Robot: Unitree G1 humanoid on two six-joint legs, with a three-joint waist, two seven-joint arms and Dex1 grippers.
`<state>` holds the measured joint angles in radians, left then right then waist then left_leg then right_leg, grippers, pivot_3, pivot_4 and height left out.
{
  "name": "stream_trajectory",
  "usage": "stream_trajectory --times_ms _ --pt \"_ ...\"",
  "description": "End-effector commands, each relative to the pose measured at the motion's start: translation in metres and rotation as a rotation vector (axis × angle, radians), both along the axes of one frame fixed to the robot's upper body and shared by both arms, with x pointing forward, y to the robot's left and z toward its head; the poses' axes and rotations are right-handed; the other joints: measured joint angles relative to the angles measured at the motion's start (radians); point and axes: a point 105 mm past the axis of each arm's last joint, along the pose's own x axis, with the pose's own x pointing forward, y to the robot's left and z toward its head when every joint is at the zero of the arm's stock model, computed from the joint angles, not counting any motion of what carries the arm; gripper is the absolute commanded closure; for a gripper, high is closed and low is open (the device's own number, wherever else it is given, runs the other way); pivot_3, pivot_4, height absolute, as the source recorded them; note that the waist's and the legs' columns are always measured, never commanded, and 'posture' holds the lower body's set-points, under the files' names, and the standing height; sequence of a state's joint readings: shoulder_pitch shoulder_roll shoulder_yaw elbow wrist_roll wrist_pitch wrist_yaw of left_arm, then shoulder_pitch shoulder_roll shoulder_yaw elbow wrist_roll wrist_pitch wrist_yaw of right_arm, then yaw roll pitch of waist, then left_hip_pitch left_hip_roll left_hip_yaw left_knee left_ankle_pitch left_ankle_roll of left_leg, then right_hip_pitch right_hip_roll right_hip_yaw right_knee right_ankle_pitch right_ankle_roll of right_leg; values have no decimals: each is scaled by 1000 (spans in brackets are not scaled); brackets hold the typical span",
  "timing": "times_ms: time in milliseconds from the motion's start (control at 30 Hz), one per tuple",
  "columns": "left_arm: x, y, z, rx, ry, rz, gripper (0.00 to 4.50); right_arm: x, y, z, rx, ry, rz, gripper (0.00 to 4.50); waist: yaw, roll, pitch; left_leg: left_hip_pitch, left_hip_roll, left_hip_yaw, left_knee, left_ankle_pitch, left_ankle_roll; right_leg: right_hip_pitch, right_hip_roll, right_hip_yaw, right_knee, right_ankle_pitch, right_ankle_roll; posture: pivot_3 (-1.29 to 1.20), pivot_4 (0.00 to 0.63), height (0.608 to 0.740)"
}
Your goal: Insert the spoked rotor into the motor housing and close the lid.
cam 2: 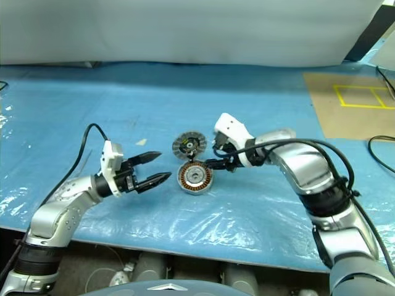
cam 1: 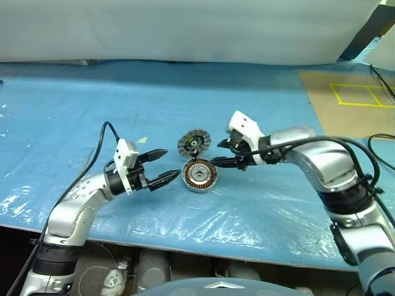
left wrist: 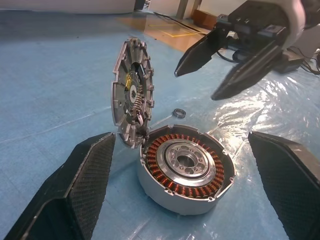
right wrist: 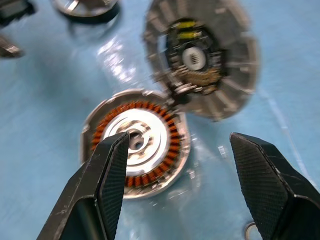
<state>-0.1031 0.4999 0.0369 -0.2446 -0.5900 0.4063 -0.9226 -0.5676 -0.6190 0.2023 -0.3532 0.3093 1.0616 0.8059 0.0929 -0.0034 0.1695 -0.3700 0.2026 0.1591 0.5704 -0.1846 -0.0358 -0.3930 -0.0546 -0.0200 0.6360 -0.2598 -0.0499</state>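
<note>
on the blue table [cam 1: 74,111], the motor housing [cam 1: 199,176] sits open, its lid [cam 1: 194,143] raised upright, between the wide, empty left gripper [cam 1: 162,166] and right gripper [cam 1: 217,153].

I see a silver motor housing [left wrist: 186,172] ringed with copper-orange windings, grey ribbed lid [left wrist: 131,92], blue table cover [cam 1: 74,111], yellow-taped brown board [cam 1: 345,102].

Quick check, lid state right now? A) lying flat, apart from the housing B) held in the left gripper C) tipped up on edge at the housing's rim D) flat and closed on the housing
C: the lid stands on edge against the rim of the motor housing, whose copper windings are exposed; both grippers are open and hold nothing.
</note>
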Motion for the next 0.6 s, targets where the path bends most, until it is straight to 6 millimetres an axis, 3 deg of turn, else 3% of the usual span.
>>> stream_trajectory --times_ms 33,233,500,600 --pt "0 0 7 6 -32 -17 0 18 -29 -4 113 -28 -219 1150 -1 0 0 0 0 2 0 0 0 0 0 0 0 0 0 0 150 740" --pt "6 0 9 23 -35 -43 0 28 -54 -20 252 -28 -382 1150 -2 0 0 0 0 10 1 0 0 -2 0 3 0 0 0 0 150 740" --pt "8 -2 9 26 -30 -63 0 7 -28 -43 277 34 -297 1150 -8 0 0 0 0 13 -3 0 0 -5 1 5 0 0 0 0 150 740" --pt "7 -4 8 21 -26 -63 0 5 -33 -57 211 18 -304 1150 -9 0 0 -1 0 13 -4 0 0 -6 1 5 -1 0 1 0 150 740"
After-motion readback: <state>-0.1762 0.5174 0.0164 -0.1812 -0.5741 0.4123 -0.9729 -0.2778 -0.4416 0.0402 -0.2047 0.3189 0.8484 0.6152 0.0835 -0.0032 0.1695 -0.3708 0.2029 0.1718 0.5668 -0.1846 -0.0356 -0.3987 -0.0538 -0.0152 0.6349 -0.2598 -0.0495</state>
